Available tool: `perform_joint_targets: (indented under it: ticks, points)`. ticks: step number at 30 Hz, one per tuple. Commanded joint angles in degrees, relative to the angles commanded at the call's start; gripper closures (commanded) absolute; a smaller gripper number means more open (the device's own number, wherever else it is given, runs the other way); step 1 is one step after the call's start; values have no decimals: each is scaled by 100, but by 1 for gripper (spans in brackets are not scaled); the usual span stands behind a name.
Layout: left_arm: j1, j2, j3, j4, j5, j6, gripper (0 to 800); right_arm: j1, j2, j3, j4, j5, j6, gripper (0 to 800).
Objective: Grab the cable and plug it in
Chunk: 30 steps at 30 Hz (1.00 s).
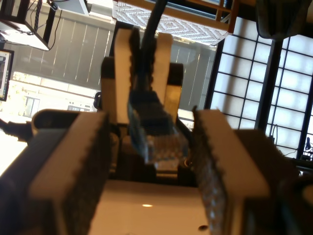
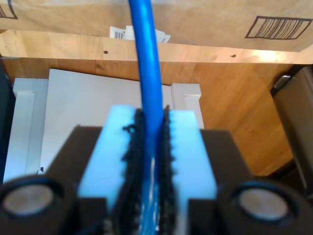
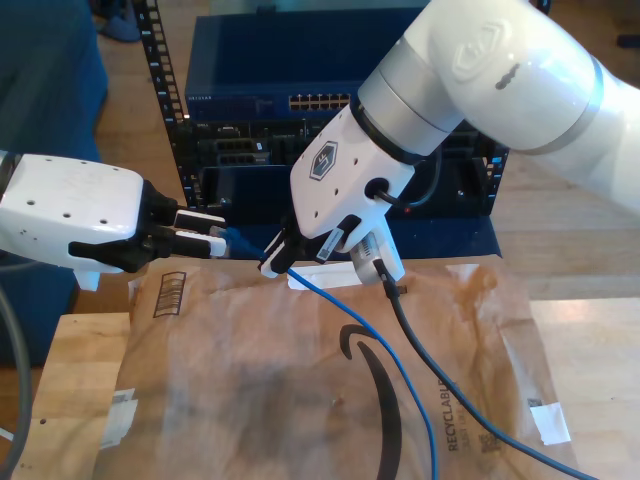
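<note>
A: My second gripper [image 2: 151, 147] is clamped tight on the cable [image 2: 148, 73], just behind its clear plug [image 1: 164, 142], above the brown paper [image 3: 300, 400].

B: And my first gripper [image 1: 151, 161] sits with its fingers spread wide, the plug hanging between them, touching neither.

A: A handover, I'd say. The risk?

B: Close off-centre and the plug twists, or the pads crush its latch. Then it won't seat in the switch [image 3: 330, 100] on the rack behind.

Both arms [image 3: 470, 70] wore glossy white shells with grey joint rings; a black cable [image 3: 440, 360] trailed from one wrist.
</note>
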<state>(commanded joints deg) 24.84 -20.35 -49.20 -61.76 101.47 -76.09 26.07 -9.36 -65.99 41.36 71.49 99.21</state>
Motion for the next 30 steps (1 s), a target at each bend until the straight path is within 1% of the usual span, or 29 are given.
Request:
perform_joint_targets:
  ticks: [2, 4, 5, 7, 9, 11, 12, 13, 14, 15, 16, 19, 22, 25, 28, 30]
  points:
    - [9, 0, 0, 0, 0, 0, 613, 0, 0, 0, 0, 0, 0, 788]
    - [9, -18, 26, 0, -9, 0, 672, 0, 0, 0, 0, 0, 0, 767]
    - [9, -70, 88, -9, -35, 0, 736, 0, 0, 0, 0, 0, 0, 738]
    - [9, -141, 158, -9, -202, 18, 784, 0, 0, 0, 0, 9, 0, 640]
    - [9, -141, 176, -9, -202, 18, 795, 0, 0, 9, 0, 9, -9, 563]
    - [9, -141, 176, -9, -185, 18, 795, -9, -9, 26, -9, 0, -9, 507]
    - [9, -132, 176, -9, -185, 0, 797, -9, -18, 35, -9, 9, -9, 405]
    - [9, -132, 176, -9, -167, -26, 797, -9, -35, 44, -18, 9, -35, 281]
    - [18, -123, 176, -18, -158, -26, 797, -9, -70, 44, -35, 18, -35, 138]
    - [9, -114, 176, -18, -149, -44, 797, -9, -132, 53, -53, 18, -35, 44]
    - [9, -114, 176, -18, -149, -70, 797, -9, -246, 62, -88, 9, -44, 11]
    - [9, -53, 185, -26, -97, -185, 797, -18, -686, 273, -79, -149, -53, 3]
    - [9, 132, 105, -44, 185, -536, 797, -9, -1266, 738, -79, -853, -53, 3]
    - [105, 457, 9, -62, 501, -941, 797, 0, -1960, 1336, -62, -1574, -123, 3]
    - [185, 879, -88, -158, 1116, -1125, 797, 167, -2251, 1495, -53, -1934, -624, 3]
    - [185, 1081, -167, -404, 1451, -1169, 797, 422, -2330, 1565, -70, -2251, -668, 3]
